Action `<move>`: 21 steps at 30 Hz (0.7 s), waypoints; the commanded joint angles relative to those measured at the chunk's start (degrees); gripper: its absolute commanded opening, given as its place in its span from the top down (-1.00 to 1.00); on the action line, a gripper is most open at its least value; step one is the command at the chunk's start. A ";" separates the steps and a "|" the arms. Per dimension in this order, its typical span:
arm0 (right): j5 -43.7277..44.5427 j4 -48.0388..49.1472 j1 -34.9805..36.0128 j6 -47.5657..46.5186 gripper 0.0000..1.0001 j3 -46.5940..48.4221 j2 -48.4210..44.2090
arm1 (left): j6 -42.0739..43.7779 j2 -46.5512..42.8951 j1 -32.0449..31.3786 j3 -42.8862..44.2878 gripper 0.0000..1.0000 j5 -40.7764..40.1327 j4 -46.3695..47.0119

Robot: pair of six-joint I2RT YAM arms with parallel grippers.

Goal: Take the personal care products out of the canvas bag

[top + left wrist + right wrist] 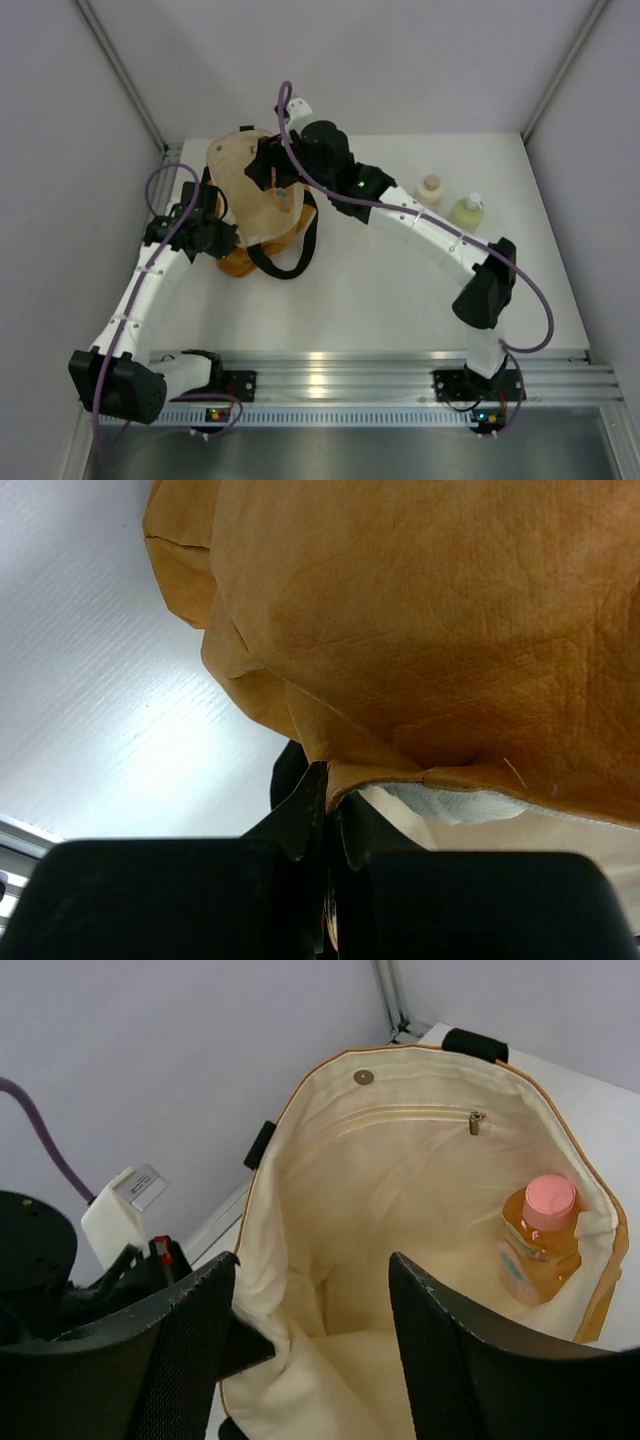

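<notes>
The canvas bag (240, 170) stands open at the table's back left, its cream lining showing in the right wrist view (400, 1170). My left gripper (224, 240) is shut on the bag's near rim (380, 770), pinching the tan canvas between its fingertips (310, 800). My right gripper (272, 172) hovers open and empty over the bag's mouth (312, 1260). The orange-pink bottle with pink cap (540, 1240) stands inside the bag against its right wall. The beige bottle (430, 188) and the yellow-green pump bottle (467, 211) stand on the table to the right. The white bottle is out of view.
The bag's black strap handle (290, 262) loops onto the table in front of the bag. Grey enclosure walls (110, 120) stand close behind and left of the bag. A zip pocket (410, 1115) runs along the bag's inner far wall.
</notes>
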 commanded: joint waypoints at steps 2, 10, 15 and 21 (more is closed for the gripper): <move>5.07 -1.25 0.62 0.17 -0.21 6.91 6.89 | -1.19 0.19 -0.26 1.70 1.00 0.76 2.36; 18.26 -1.07 0.53 -3.80 -0.18 21.67 20.52 | -1.72 0.19 -0.35 2.14 1.00 -0.12 2.45; 26.67 -0.11 0.53 -2.66 -0.05 24.85 25.28 | -1.54 -0.07 -0.35 1.53 1.00 -0.20 2.45; 33.89 0.86 0.53 1.38 0.02 25.37 27.56 | -1.81 -0.07 -0.35 0.29 1.00 0.15 2.36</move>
